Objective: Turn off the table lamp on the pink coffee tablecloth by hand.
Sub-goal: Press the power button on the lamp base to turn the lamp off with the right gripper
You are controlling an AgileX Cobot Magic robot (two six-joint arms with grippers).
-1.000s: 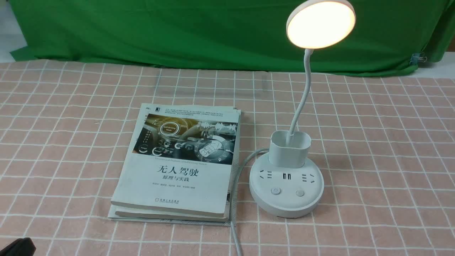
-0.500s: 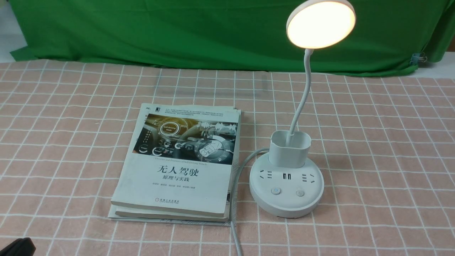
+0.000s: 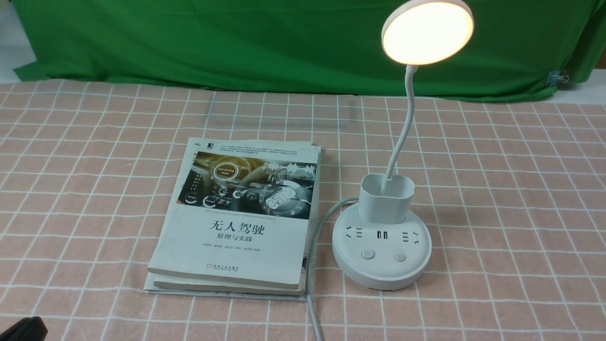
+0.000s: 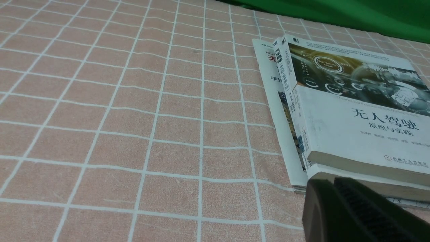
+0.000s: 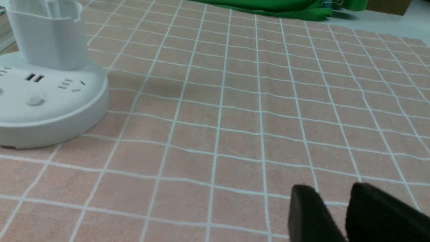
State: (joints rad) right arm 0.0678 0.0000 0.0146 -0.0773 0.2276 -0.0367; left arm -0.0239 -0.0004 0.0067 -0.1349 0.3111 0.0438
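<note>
The white table lamp stands on the pink coffee tablecloth, right of centre, and its round head glows. Two buttons sit on the front of the round base. In the right wrist view the lamp base lies well off to the side of my right gripper, which hovers open over bare cloth with nothing between its fingers. My left gripper is shut and empty, low over the cloth by the near corner of the books. Only a black tip of the left gripper shows in the front view.
A stack of books lies just left of the lamp, with the lamp's grey cord running between them toward the near edge. A green backdrop cloth hangs along the far side.
</note>
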